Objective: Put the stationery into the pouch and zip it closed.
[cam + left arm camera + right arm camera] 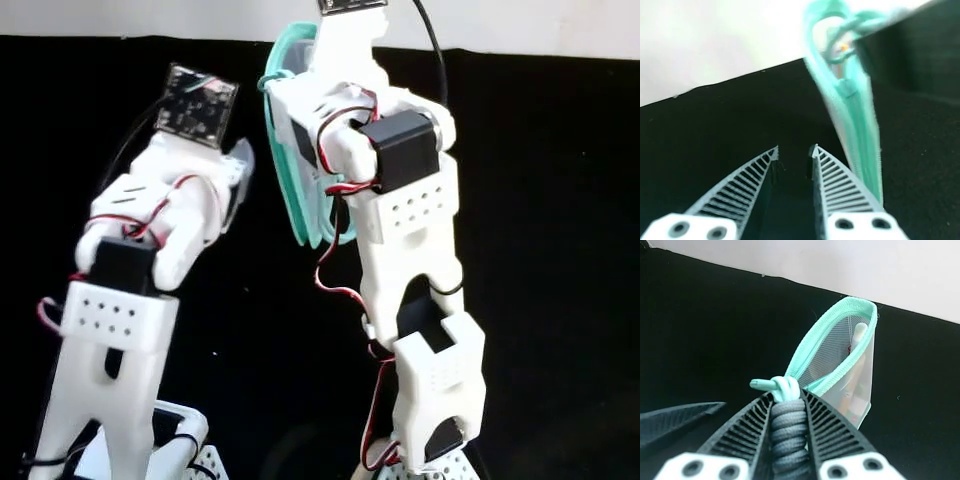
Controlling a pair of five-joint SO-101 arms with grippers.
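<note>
Item: pouch (pixel 856 385), mint zip edge, see-through wall, held up off the black table (pixel 700 330).
Contents: stationery (pixel 858 340) inside, seen through the wall; count cannot be told.
Mouth: gapes in a loop, so the zip is not yet closed.
Right gripper (pixel 785 392): clenched on the grey cord pull (pixel 787 425), at its mint knot.
Left gripper (pixel 792 150): fingers slightly parted, nothing between them.
Bearing, right: the pouch extends diagonally up and to the right from the fingertips.
Bearing, left: pouch (pixel 855 120) just beside one finger, not touching.
Long axis: runs along the zip, from the pull end to the far corner, which points away from the right gripper.
Nearer arm: right, already attached.
Next move, judged: the left gripper braces the pouch body while the pull travels along that axis.
</note>
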